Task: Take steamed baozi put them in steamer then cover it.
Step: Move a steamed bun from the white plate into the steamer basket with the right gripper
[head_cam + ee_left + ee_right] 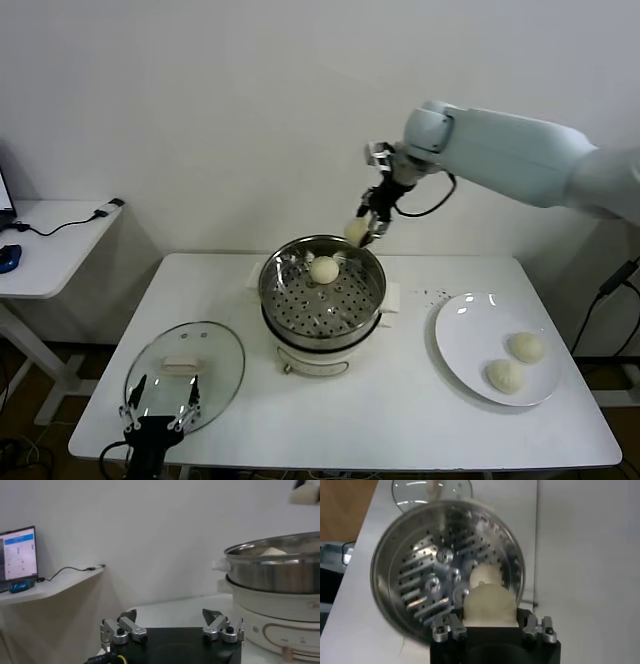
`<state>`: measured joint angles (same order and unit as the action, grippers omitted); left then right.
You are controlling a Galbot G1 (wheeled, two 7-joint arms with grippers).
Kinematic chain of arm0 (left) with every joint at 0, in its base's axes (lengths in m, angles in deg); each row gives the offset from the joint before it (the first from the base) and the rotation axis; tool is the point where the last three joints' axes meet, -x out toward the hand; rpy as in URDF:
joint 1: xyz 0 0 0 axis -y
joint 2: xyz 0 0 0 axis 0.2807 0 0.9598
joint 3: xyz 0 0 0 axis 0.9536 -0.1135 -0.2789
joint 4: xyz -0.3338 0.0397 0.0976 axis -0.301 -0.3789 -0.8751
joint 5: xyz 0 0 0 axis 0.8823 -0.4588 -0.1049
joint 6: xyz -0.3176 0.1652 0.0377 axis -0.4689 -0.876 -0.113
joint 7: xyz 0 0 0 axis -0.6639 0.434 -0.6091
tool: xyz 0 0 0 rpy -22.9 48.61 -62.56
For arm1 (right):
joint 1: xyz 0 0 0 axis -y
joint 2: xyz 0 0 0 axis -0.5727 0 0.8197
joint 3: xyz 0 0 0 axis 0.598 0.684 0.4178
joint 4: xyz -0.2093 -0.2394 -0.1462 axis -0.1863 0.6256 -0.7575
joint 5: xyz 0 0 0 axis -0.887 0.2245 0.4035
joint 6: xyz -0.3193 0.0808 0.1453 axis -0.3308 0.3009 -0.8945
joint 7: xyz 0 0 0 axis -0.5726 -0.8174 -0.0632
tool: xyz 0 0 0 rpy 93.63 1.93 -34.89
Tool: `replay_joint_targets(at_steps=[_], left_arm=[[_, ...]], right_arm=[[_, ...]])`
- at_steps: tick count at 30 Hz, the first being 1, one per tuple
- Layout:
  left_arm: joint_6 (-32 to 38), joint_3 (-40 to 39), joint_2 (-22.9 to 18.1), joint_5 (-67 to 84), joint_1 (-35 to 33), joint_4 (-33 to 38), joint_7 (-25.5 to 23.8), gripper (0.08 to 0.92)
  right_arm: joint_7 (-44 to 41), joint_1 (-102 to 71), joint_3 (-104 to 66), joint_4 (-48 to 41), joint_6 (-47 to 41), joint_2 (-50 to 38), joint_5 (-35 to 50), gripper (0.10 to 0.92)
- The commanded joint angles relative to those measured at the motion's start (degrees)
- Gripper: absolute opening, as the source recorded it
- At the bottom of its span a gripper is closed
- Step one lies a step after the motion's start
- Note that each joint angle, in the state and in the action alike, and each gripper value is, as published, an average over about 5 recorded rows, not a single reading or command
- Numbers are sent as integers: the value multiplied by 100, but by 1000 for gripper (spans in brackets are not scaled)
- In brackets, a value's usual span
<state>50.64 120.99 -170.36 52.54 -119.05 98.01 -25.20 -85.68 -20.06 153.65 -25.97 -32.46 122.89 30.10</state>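
I see right gripper (366, 226) clamped on a baozi (489, 606) above the steamer (275, 290) rim | left gripper (160, 412) fingers apart by the steamer's cover (222, 352)

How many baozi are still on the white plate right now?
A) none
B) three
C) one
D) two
D: the plate holds two baozi; a third bun already lies in the steamer, and the right gripper holds a fourth bun above the steamer's rim.
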Motion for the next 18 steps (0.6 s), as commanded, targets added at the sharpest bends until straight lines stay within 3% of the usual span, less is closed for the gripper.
replay_joint_targets(at_steps=[1,18], left_arm=[[20,-5,9,-34,25,12,7,823],[58,11,-6,-23,28,-142,30,823]], right_arm=[[184,-336,235,-417,-135,1448,448,679],[628,-1295,180,-421,-276,1559,91,681]])
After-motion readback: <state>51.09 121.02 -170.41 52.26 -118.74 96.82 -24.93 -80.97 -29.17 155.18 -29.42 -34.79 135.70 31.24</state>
